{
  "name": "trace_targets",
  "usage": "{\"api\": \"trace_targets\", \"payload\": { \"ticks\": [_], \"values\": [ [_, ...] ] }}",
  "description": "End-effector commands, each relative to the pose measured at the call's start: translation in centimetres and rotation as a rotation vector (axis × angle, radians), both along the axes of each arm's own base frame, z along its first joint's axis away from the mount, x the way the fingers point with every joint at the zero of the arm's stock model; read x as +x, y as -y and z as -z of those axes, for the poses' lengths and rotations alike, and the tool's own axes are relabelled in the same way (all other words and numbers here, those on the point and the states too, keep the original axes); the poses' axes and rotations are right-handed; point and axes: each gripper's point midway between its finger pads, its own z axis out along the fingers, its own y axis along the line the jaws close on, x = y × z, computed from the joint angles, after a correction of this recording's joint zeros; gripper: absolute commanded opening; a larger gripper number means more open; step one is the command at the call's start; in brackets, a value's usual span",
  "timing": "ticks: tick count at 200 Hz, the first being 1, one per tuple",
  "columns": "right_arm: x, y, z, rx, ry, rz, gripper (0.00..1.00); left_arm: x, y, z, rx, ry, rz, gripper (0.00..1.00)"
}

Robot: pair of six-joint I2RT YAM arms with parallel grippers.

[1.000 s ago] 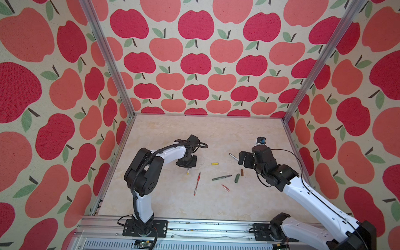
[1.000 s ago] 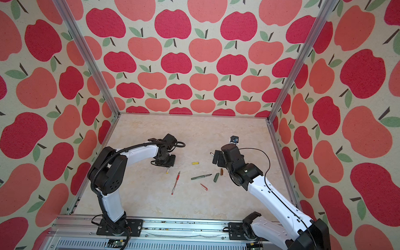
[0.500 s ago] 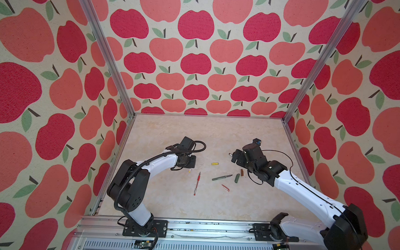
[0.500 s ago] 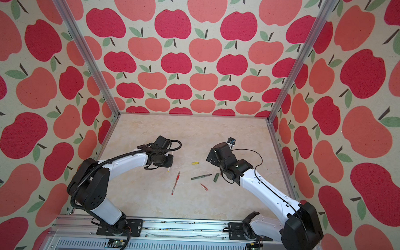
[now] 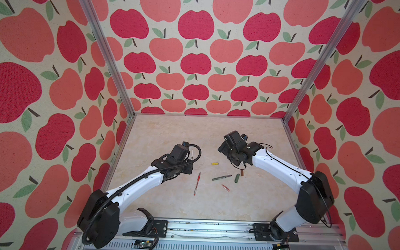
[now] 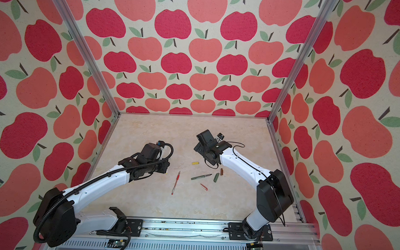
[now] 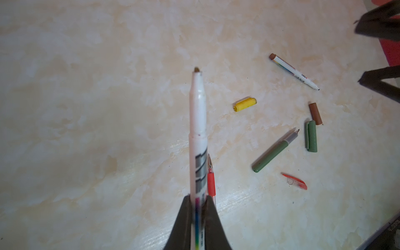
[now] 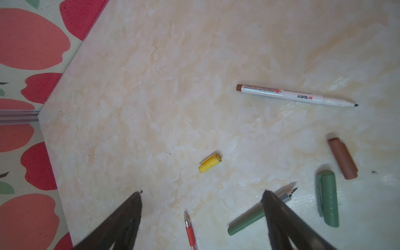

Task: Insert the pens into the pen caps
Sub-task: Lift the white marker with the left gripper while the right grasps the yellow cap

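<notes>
Left gripper [image 7: 198,198] clamps the slim white pen [image 7: 197,112]; right gripper [image 8: 202,191] gapes over marbled tabletop [image 8: 173,86]

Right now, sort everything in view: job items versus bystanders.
Job: white pen in left fingers, red pen, green pen, brown-ended white pen, yellow cap, brown cap, green cap, red cap.
Bystanders: apple wallpaper, frame posts, base rail.

Left hand [image 7: 198,198] pinched tight, right hand [image 8: 202,192] spread wide.

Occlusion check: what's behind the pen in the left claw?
Wrist view: red pen on the table, tip and grip showing; rear hidden by the left claw holding the white pen.
</notes>
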Motion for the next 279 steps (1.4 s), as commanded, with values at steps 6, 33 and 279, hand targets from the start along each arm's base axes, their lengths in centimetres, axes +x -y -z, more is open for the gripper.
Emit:
{"api": "trace_targets", "payload": {
  "ticks": [6,33,279],
  "values": [
    [-3.2,-0.4,4.5,-0.047,-0.247,0.047,0.89,-0.2,-0.6,-1.9,-0.077,0.095,-0.048,0.08],
    [-3.8,-2.0,6.9,-0.069,-0.307,0.039,0.85,-0.9,-1.5,-2.9,-0.093,0.139,-0.055,0.09],
    [0.7,-4.4,12.7,-0.271,-0.381,-0.111,0.43,-1.3,-1.1,-2.3,-0.137,0.135,-0.039,0.10]
  ]
}}
